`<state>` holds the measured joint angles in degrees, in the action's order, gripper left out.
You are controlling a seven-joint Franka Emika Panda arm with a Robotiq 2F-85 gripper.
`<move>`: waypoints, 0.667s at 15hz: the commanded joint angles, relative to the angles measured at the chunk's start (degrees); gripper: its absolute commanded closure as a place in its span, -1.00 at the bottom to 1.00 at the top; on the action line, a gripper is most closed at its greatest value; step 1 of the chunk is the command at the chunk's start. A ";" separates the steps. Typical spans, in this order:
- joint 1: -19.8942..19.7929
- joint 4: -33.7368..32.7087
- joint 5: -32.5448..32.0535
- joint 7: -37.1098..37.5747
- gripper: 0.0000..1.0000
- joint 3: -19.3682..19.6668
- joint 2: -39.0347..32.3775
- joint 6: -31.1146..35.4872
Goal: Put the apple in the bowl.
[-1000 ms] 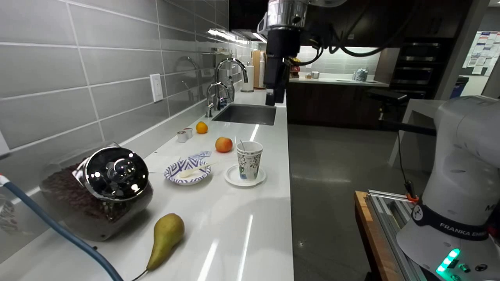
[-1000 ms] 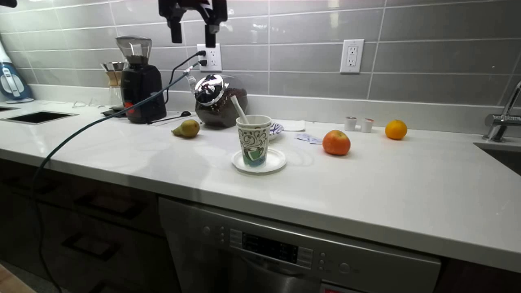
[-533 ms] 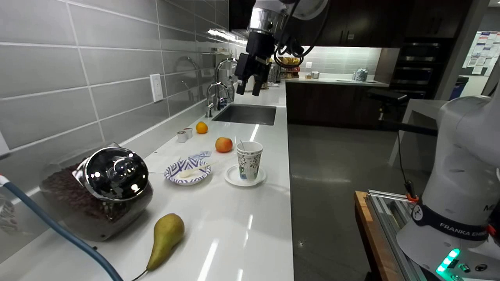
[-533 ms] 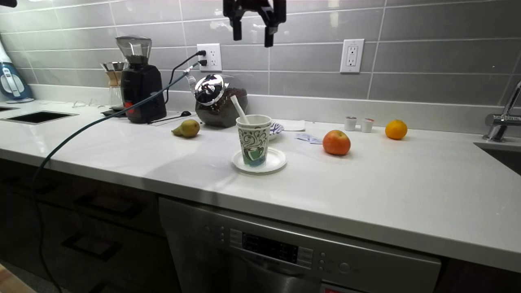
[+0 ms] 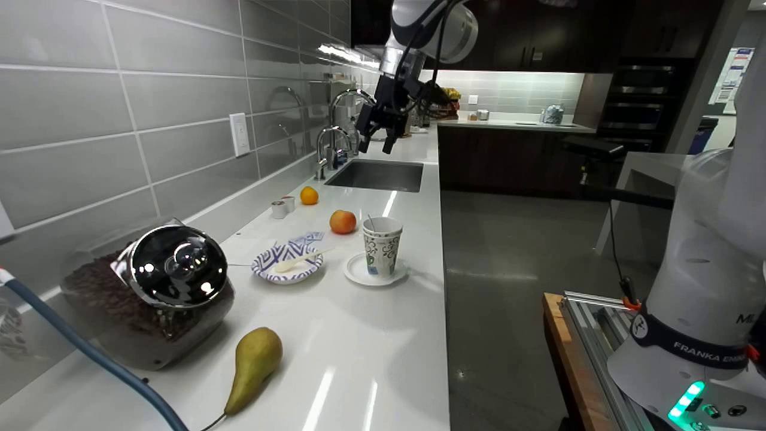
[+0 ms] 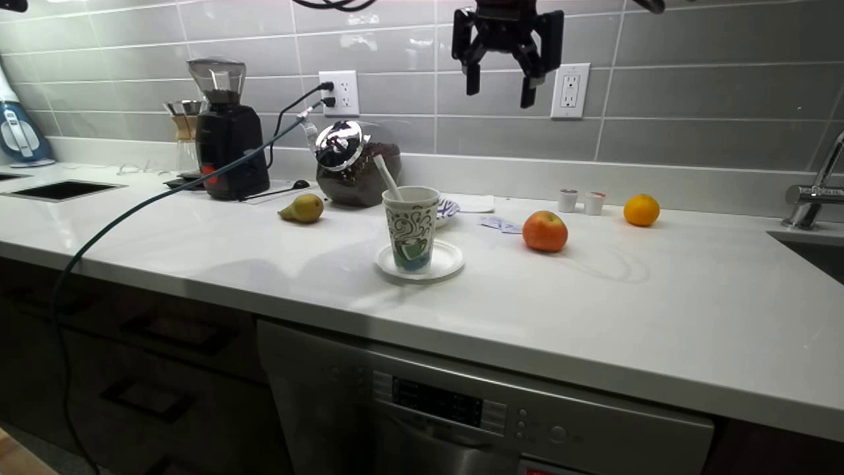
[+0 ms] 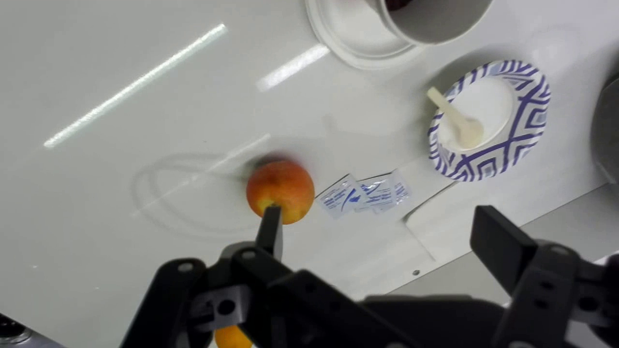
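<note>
The orange-red apple [image 5: 343, 222] rests on the white counter, seen in both exterior views [image 6: 544, 231] and in the wrist view [image 7: 283, 186]. The shallow white bowl [image 5: 294, 278] with a blue pattern stands on the counter with a pale spoon in it. In an exterior view the cup partly hides the bowl [image 6: 448, 210]; the wrist view shows it whole [image 7: 531, 108]. My gripper [image 6: 500, 92] is open and empty, high above the counter and tilted in an exterior view [image 5: 376, 146]. In the wrist view [image 7: 379, 222] one fingertip overlaps the apple's lower edge, without contact.
A patterned paper cup [image 5: 381, 248] with a stick stands on a white saucer [image 5: 358, 276] near the bowl. A small orange [image 6: 641, 210], two creamer cups [image 6: 568, 200], packets [image 7: 362, 193], a pear [image 5: 254, 365], a glass jar [image 5: 179, 281], a faucet and a sink [image 5: 377, 175] are around.
My open gripper has moved along the counter toward the apple's side, rightward in an exterior view, and has lowered slightly in the last half second. The apple and bowl have not moved.
</note>
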<state>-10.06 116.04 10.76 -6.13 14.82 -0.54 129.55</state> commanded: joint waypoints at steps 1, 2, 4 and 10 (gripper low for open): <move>-2.12 -5.36 2.61 -0.20 -1.00 -0.48 -8.01 2.06; -2.75 -6.06 4.63 -0.63 -1.00 -0.76 -9.98 3.68; -3.64 -8.22 4.89 0.42 -1.00 -1.20 -13.87 3.89; -5.85 -14.07 4.05 2.97 -1.00 -2.82 -24.53 7.61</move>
<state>-14.01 107.11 13.73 -4.60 13.56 -19.50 135.82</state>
